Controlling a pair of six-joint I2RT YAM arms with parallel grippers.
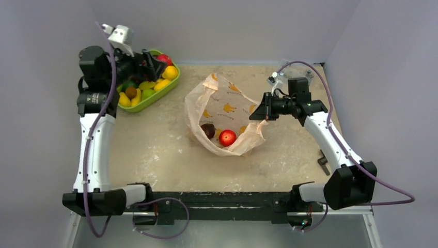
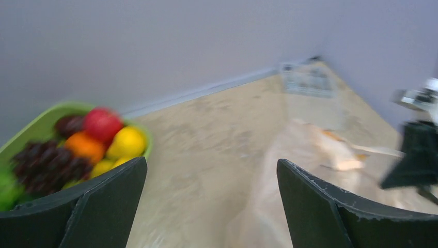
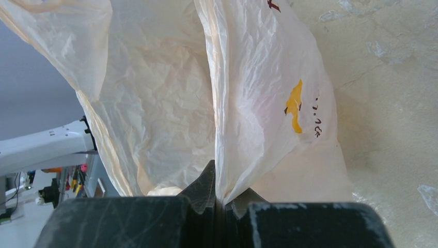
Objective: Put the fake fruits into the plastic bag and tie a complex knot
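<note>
Clamped in the right hand [image 3: 219, 206]: a fold of the bag [image 3: 258, 77], jaws pressed together with only thin plastic between. From above, gripped at the bag's right rim, mouth pulled open and facing up. Bag resting about centre on the tabletop [image 1: 155, 150], peach and crinkled, with orange prints. Inside, toward the near side, a red fruit [image 1: 227, 137] and, just left of it, a dark fruit [image 1: 208, 129]. Far left, above the green tray [image 1: 161, 95], the left hand [image 2: 210, 164], spread wide, nothing between its fingers. Heaped in the tray, the other fruits [image 1: 150, 85]: red, orange, yellow, green, plus dark grapes [image 2: 49, 163]. Left wrist view blurred; tray at its lower left, bag at its right. Hands well apart.
</note>
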